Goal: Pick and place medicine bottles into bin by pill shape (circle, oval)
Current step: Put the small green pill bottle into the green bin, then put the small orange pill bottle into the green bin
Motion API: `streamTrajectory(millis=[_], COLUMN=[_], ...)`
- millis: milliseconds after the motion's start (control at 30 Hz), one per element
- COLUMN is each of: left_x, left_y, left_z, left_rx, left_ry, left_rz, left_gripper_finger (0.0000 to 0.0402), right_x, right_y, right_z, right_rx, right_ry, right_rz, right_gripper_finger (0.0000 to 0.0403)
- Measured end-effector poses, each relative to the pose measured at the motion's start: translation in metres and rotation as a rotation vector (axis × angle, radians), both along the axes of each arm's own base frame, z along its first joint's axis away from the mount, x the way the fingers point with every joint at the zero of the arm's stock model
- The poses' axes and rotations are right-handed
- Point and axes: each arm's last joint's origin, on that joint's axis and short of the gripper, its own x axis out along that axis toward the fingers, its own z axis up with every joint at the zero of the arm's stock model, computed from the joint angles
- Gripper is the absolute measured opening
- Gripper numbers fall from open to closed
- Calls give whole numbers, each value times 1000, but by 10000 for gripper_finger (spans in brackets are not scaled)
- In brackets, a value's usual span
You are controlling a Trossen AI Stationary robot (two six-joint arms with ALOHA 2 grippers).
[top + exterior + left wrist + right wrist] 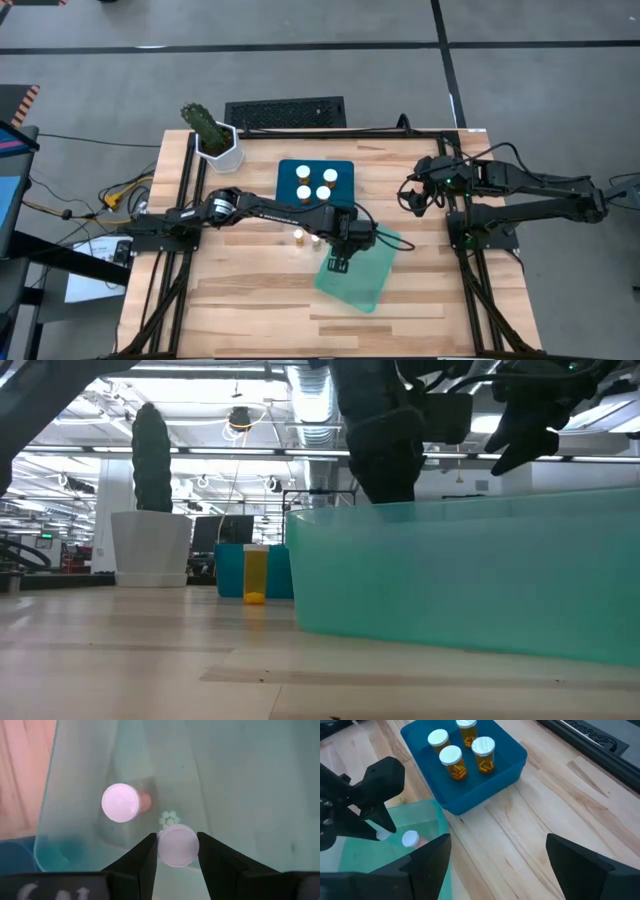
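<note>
My left gripper (338,264) reaches down into the green translucent bin (362,272) and is shut on a pale bottle (177,845) with small round white pills. A second bottle (121,802) with a white cap stands in this bin beside it. The blue bin (316,180) holds several amber bottles (451,761) with oval pills, standing upright. Two more bottles (298,237) stand on the table between the bins; one shows in the low view (255,573). My right gripper (410,195) hangs open and empty above the table's right part. My left gripper pinches the pale bottle at its round white cap (162,847), one finger on each side. The fingers (145,860) point down from above. The bottle stands upright inside the green bin. I cannot tell whether its bottom rests on the bin floor.
A white hexagonal pot (220,148) with a cactus stands at the table's far left. A black grille (285,112) lies beyond the far edge. Bare wood lies to the right of both bins (530,820) and along the near edge.
</note>
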Motion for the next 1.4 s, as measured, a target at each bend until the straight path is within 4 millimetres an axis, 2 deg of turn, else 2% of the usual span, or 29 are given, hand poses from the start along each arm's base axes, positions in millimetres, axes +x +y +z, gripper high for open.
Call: streamTrajectory(millis=[233, 600, 1100, 1300, 1400], left_x=[-2, -1, -1, -1, -2], left_y=[-2, -2, -3, -3, -2], left_z=[-7, -4, -3, 19, 38], left_rx=[-25, -21, -21, -22, -17], left_ry=[55, 46, 41, 17, 2], left_rz=[-47, -53, -34, -24, -21], left_gripper_finger=[126, 129, 191, 204, 211], right_x=[0, 0, 0, 0, 0], right_y=[0, 0, 0, 0, 0], right_z=[0, 0, 0, 0, 0], right_rx=[0, 1, 1, 1, 1], right_ry=[2, 5, 4, 5, 4], right_rz=[1, 0, 0, 0, 0], right_gripper_finger=[333, 333, 333, 333, 333])
